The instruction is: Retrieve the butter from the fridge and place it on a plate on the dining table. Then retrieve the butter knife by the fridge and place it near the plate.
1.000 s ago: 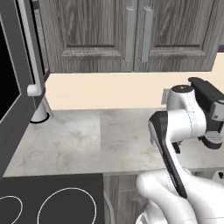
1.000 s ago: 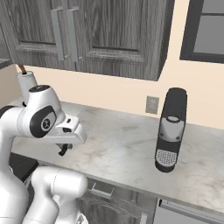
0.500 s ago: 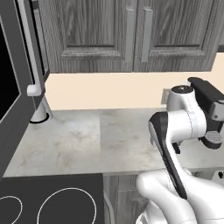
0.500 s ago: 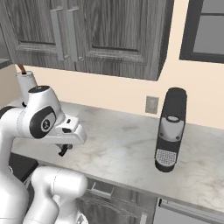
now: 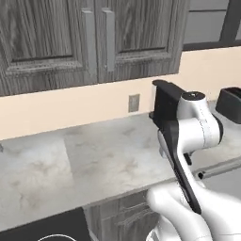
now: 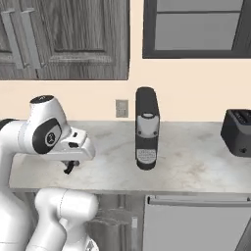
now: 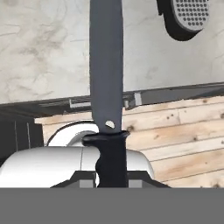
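One white jointed arm is folding at its elbow over the front edge of the grey-white marble kitchen counter (image 6: 196,162), its gripper (image 6: 69,167) hanging low beside the black pod coffee machine (image 6: 146,128). Gripper jaws are pinching the black handle of the slim dark butter knife (image 7: 106,83), whose grey blade is jutting forward over the countertop. No legible writing is showing on any appliance.

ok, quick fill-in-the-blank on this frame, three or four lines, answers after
1. The gripper is shut on the ____.
2. The butter knife's blade is grey and its handle is ____.
3. On the marble counter, the coffee machine stands left of a black ____.
4. The wall outlet is mounted just ____ of the coffee machine.

Answers: butter knife; black; toaster; left
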Available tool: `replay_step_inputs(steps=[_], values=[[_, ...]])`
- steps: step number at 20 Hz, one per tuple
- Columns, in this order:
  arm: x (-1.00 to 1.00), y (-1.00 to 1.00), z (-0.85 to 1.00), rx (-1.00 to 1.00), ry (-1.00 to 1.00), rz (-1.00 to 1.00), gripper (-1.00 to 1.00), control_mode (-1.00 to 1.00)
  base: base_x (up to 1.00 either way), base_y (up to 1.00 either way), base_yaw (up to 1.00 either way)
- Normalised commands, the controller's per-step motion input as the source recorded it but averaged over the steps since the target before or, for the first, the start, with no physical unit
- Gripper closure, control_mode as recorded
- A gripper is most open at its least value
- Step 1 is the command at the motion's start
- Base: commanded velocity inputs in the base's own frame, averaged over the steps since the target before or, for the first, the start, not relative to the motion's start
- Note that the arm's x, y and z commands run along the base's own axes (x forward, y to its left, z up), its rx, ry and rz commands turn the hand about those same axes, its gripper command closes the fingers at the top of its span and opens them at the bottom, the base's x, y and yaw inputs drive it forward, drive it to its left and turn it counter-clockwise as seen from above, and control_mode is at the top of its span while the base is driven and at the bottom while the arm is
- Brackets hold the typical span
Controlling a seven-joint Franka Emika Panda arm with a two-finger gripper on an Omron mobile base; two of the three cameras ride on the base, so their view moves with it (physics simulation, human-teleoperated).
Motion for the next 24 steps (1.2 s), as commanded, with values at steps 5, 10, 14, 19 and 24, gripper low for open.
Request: replay_step_inputs(steps=[5,10,14,19,24], values=[[0.00,0.00,0.00,0.00,0.00,0.00,1.00,1.00,0.00,-0.65,-0.74],[0.00,0.00,0.00,0.00,0.00,0.00,1.00,1.00,0.16,-0.63,-0.74],[0.00,0.00,0.00,0.00,0.00,0.00,1.00,1.00,0.33,-0.41,-0.84],[0.00,0.00,0.00,0.00,0.00,0.00,1.00,1.00,0.30,-0.25,-0.88],[0.00,0.00,0.00,0.00,0.00,0.00,1.00,1.00,0.52,0.00,-0.86]])
